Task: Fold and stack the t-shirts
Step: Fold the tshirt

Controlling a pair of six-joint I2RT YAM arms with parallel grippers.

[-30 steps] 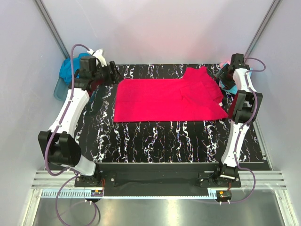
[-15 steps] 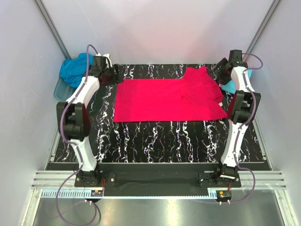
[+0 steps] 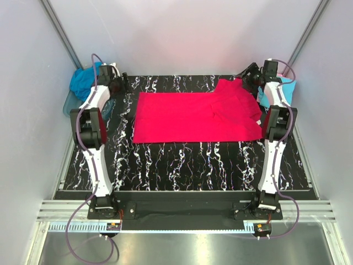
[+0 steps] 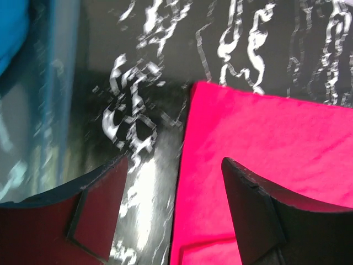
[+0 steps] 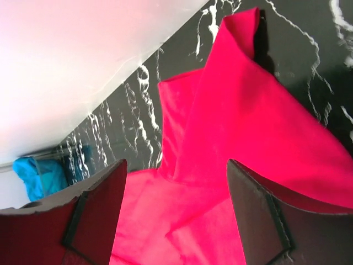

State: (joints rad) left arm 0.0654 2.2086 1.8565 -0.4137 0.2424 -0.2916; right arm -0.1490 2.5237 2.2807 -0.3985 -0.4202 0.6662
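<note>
A bright pink-red t-shirt lies spread flat on the black marbled table, its right part folded over itself with a sleeve pointing to the back. My left gripper hovers open at the shirt's far left corner, one finger over the table and the other over the cloth. At the far right sleeve my right gripper is open above the folded cloth, holding nothing. The left gripper and right gripper both show wide gaps between their fingers.
A teal-blue t-shirt sits in a clear bluish tub on the table's back left corner. Light cyan cloth lies behind the right arm at the back right. White walls stand close behind the table.
Both arms have folded up and reached back. The left gripper settled at the shirt's far left corner. The right gripper moved back and left to the raised sleeve, opening a little wider.
</note>
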